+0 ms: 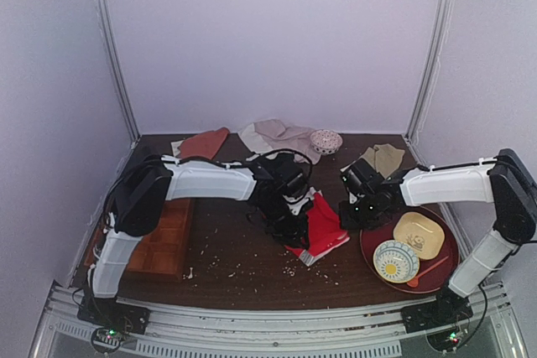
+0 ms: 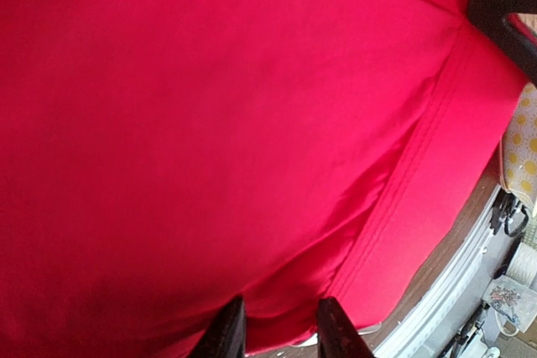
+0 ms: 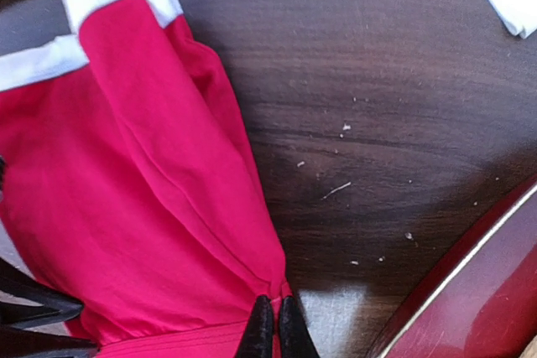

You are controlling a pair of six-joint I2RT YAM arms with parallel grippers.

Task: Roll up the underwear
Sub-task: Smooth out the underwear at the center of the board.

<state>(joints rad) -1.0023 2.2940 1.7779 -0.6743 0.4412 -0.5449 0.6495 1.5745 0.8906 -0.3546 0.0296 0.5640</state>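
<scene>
Right wrist view is showing the right jaws pinched together on the very edge of the underwear (image 3: 168,207), which is lying part-folded on the counter (image 3: 377,123) between both arms; so thin a bite could be slipping free once rolling starts. Left jaws are standing apart, but red cloth is filling their camera, so I cannot tell whether they are gripping.

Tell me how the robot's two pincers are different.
The left pincer has its fingers apart against the red underwear; the right pincer is squeezed shut on its edge. The left pincer works the cloth's left side, the right pincer its right side. Both are black.
</scene>
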